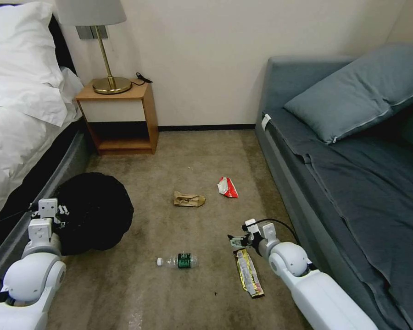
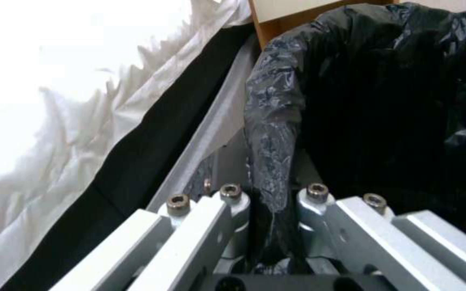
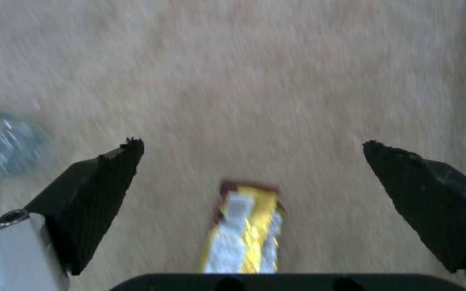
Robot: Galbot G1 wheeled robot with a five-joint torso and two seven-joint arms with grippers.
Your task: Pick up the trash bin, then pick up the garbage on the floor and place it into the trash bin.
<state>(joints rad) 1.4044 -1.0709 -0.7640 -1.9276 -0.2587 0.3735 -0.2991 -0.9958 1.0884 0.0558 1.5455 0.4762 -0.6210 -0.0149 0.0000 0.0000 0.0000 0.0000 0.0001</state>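
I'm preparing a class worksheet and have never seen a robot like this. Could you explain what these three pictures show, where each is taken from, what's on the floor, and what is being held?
This is a wheeled robot with two arms in a bedroom. The head view looks down at the carpet from its head camera. The other two pictures come from cameras on each wrist.

The left gripper is shut on the rim of the trash bin, which is lined with a black bag and stands beside the bed.

The right gripper is open, poised above the gold snack wrapper.

On the floor also lie a clear bottle, a crumpled brown paper bag and a red-and-white packet.
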